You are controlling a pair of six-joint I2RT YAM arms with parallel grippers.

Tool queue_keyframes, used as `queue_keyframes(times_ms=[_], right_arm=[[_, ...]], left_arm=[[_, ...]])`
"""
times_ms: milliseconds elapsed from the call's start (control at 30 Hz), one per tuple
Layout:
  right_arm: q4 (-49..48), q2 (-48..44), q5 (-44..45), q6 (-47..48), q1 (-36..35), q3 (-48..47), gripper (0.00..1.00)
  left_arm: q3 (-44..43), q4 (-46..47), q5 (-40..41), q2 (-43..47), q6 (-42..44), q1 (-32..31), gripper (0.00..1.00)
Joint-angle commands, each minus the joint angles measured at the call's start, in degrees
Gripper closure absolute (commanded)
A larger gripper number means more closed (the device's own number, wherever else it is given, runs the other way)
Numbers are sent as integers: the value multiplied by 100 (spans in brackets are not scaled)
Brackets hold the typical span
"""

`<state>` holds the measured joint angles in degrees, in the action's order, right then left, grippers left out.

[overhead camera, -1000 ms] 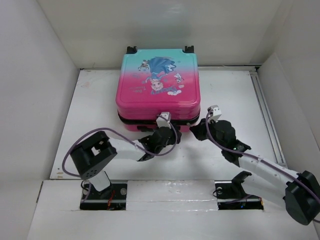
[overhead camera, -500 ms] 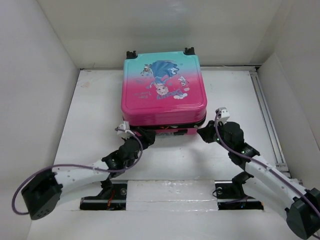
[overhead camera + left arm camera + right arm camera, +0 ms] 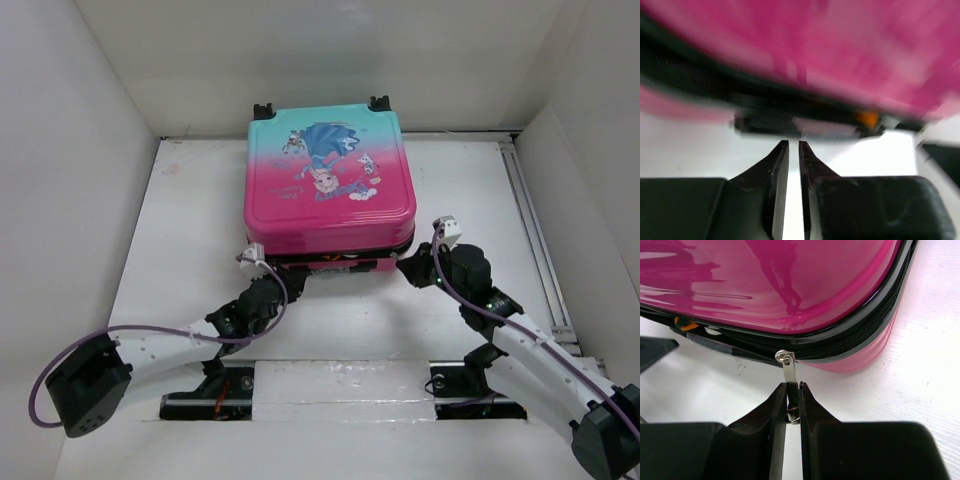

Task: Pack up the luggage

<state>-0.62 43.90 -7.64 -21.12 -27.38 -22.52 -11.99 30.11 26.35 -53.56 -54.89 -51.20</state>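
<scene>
The right gripper [image 3: 793, 387] pinches the zipper pull [image 3: 789, 371] of the suitcase [image 3: 328, 180] — the left gripper [image 3: 794, 146], fingers nearly touching, holds nothing visible.

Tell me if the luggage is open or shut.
Ajar: the luggage lid sits lifted off its base along the near edge, showing a dark gap; right fingers pinch the zipper pull.

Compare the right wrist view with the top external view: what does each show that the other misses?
Only the right wrist view: the right claw shut on the metal zipper pull, and the zipper teeth along the black seam. Only the top external view: the princess print, the wheels, and the whole left arm. Both: the luggage's pink shell on the white table.
</scene>
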Motion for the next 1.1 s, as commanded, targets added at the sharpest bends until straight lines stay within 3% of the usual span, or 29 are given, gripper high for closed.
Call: queue_keyframes(times_ms=[0,100,133,200,267,467,667,1067], right_arm=[[-193,-75,-396,12,-5,-121,100],[-193,-75,-344,12,-5,-121,100],[-193,-75,-344,12,-5,-121,100],[-193,-75,-344,12,-5,-121,100],[-193,-22,-396,64,-5,-121,100],[-193,-83,-511,65,-5,-68,100],[-193,-83,-642,65,-110,46,100],[-254,-206,-642,12,-470,231,100]], left_arm=[[-110,-301,54,-76,-231,-258,89],[47,-444,125,11,-452,-259,68],[126,-236,125,12,-452,-259,51],[250,116,28,12,-514,-259,41],[250,679,-129,-294,-373,-259,37],[-207,1716,-464,-1339,-127,-259,35],[-506,2148,-403,-1991,-196,-259,35],[-770,2904,-69,-2879,-382,-259,59]])
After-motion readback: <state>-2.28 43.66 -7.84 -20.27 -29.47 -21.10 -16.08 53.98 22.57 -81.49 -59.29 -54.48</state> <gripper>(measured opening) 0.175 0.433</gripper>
